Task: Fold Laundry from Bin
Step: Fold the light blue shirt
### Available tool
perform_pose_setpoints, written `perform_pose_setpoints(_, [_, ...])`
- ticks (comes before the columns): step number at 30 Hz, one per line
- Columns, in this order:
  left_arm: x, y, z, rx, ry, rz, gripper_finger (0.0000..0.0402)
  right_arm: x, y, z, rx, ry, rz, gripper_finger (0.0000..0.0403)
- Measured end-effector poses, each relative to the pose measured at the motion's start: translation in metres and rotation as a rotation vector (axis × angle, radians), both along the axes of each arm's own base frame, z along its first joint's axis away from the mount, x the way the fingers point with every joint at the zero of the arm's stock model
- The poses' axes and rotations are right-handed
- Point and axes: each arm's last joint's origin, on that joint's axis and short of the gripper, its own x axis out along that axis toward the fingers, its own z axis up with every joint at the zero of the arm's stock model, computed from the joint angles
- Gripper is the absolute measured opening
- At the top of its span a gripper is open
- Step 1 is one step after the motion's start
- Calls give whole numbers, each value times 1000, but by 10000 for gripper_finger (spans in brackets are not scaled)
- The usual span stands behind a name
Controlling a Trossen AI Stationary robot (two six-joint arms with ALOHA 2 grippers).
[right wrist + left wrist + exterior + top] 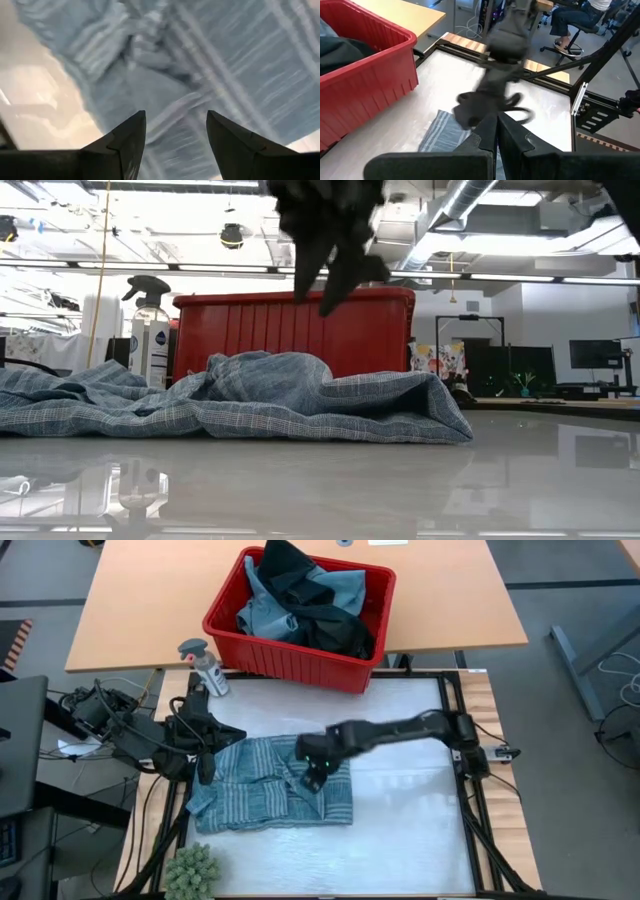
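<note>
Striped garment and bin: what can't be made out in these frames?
- Striped garment: high view, its middle lies under the right gripper; its far-left edge under the left gripper.
- Bin contents: low view shows only its front wall; the garment heap hides its base.
- Right gripper in the left wrist view: motion-blurred, fingers unreadable there.
- Spray bottle label: too small.

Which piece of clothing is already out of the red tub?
The grey-blue striped garment, spread on the white table under the right claw. The plain blue and dark pieces remain heaped inside the tub.
</note>
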Motion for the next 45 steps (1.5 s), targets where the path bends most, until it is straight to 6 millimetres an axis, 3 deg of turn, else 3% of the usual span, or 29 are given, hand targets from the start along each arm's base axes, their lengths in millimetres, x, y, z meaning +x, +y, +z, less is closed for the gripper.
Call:
perform_pose_setpoints(5, [0,0,0,3,5,0,0,-9,44,-20,-69,-24,-66,234])
perform_pose_setpoints(9, [0,0,0,-12,2,6,0,-17,61,-37,-143,-14,-131,234])
perform_pose_setpoints(16, [0,0,0,-24,-2,12,0,-15,52,-67,-52,-49,-214,241])
perform_pose_setpoints(27, [0,0,0,-60,-11,27,0,-13,26,-82,-18,-43,-238,268])
perform_pose_setpoints(32, [0,0,0,-60,-11,28,0,-8,28,-79,2,-94,-194,209])
perform_pose_setpoints(40, [0,0,0,-59,-12,28,0,-7,29,-78,11,-109,-177,25])
perform_pose_setpoints(45, [0,0,0,-56,-14,35,0,-5,37,-74,44,-150,-146,31])
